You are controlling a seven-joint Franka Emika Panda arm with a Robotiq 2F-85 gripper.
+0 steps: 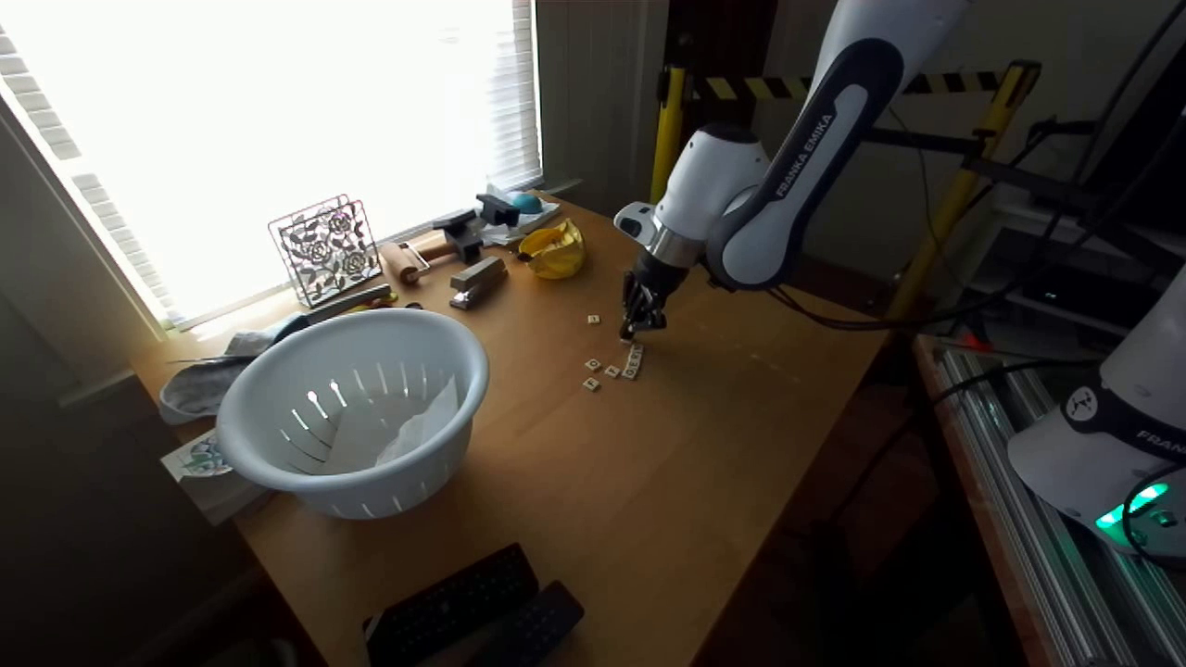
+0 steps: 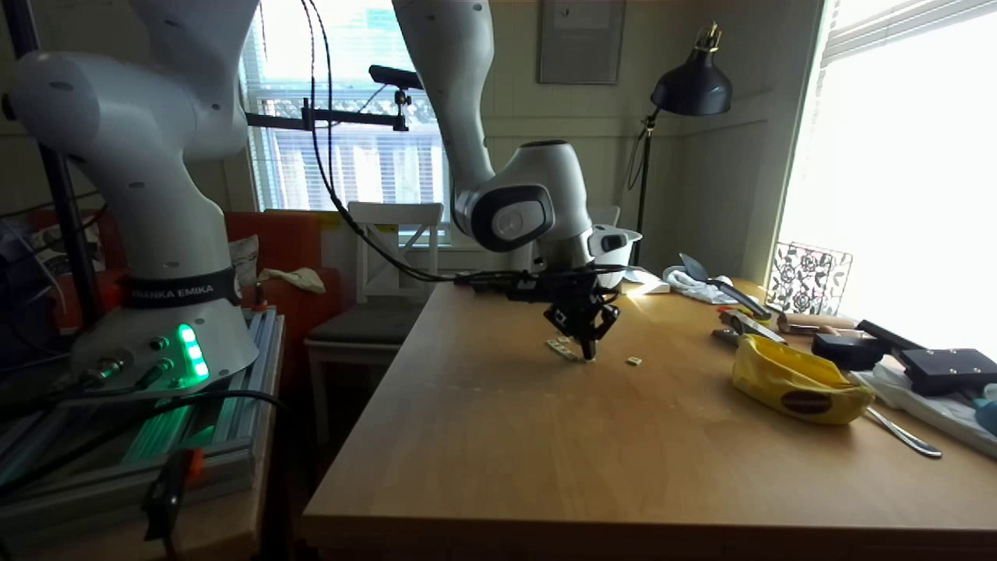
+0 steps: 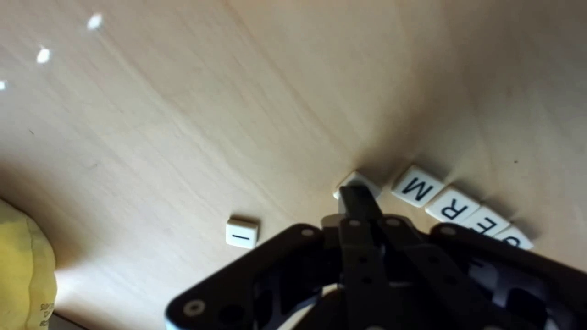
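Wrist view: the closed end effector (image 3: 357,193) partly hides a tile (image 3: 363,180) near the M tile (image 3: 417,186) (yellow pouch (image 3: 20,270) well apart).

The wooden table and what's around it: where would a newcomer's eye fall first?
Probably on the big white arm leaning over the table, its closed gripper pointing down at a small white tile. Then perhaps the large white basket, at left in an exterior view, and the yellow pouch near the window.

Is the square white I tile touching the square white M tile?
No, bare wooden tabletop shows between the I tile and the M tile.
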